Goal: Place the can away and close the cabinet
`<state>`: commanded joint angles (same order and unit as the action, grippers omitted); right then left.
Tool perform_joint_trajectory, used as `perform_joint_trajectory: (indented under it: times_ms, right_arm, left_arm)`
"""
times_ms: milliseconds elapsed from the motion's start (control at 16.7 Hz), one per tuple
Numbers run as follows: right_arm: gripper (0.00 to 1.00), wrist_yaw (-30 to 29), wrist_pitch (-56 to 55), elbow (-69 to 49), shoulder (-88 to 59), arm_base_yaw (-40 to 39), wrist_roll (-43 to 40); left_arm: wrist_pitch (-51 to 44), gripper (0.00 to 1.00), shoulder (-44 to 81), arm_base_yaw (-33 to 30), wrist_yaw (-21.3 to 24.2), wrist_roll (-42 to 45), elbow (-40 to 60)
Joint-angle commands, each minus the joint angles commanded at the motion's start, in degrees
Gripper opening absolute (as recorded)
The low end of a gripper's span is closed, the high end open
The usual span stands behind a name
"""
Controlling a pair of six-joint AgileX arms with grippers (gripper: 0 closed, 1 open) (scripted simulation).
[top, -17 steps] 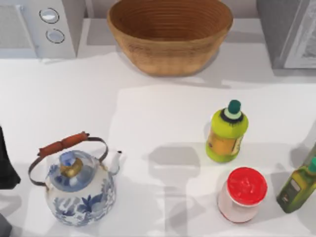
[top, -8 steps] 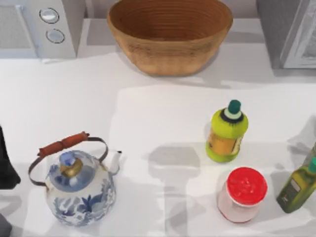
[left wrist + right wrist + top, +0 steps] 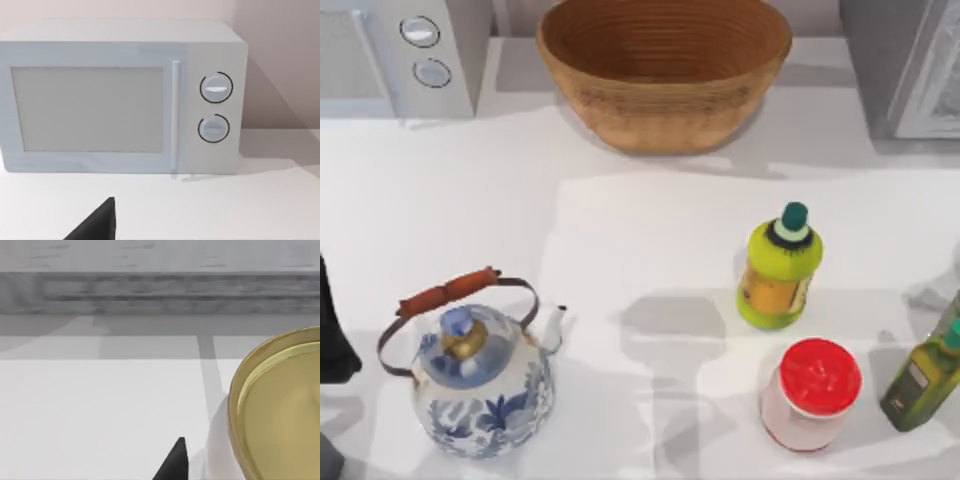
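Gold-rimmed can (image 3: 280, 410) fills the right wrist view, close by its gripper, likely mid-carry toward the cabinet (image 3: 905, 65) at the counter's far-right corner.
Grip state: cannot tell.

Can (image 3: 280, 410) cut by frame edge (gold lid partly seen); olive oil bottle (image 3: 924, 378) clipped at right edge.

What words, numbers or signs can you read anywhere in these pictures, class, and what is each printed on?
No text can be read.
Yellow-green bottle: orange label, print too blurred.
Olive oil bottle: pale label, too small.
Microwave: two dials, no readable marks.
Kettle: blue floral pattern, no lettering.
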<state>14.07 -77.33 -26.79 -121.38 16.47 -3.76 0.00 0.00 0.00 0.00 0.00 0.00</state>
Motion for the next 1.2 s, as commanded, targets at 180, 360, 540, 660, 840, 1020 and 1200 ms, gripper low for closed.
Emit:
perform_joint_trajectory:
  times_ms: [180, 360, 540, 660, 840, 1020, 1200]
  right_arm:
    - [0.17, 0.0, 0.0, 0.0, 0.0, 0.0, 0.0]
    - [0.0, 0.0, 0.0, 0.0, 0.0, 0.0, 0.0]
    - [0.0, 0.0, 0.0, 0.0, 0.0, 0.0, 0.0]
    - [0.0, 0.0, 0.0, 0.0, 0.0, 0.0, 0.0]
    - [0.0, 0.0, 0.0, 0.1, 0.0, 0.1, 0.1]
    - [0.0, -0.3, 2.2, -0.3, 2.0, 0.4, 0.2]
    - [0.0, -0.7, 9.7, -1.7, 8.3, 0.9, 0.2]
  left_arm:
    - [0.0, 1.0, 0.0, 0.0, 0.0, 0.0, 0.0]
    - [0.0, 1.0, 0.0, 0.0, 0.0, 0.0, 0.0]
    - [0.0, 1.0, 0.0, 0.0, 0.0, 0.0, 0.0]
    - [0.0, 1.0, 0.0, 0.0, 0.0, 0.0, 0.0]
    - [0.0, 1.0, 0.0, 0.0, 0.0, 0.0, 0.0]
    - [0.0, 1.0, 0.0, 0.0, 0.0, 0.0, 0.0]
    - [0.0, 1.0, 0.0, 0.0, 0.0, 0.0, 0.0]
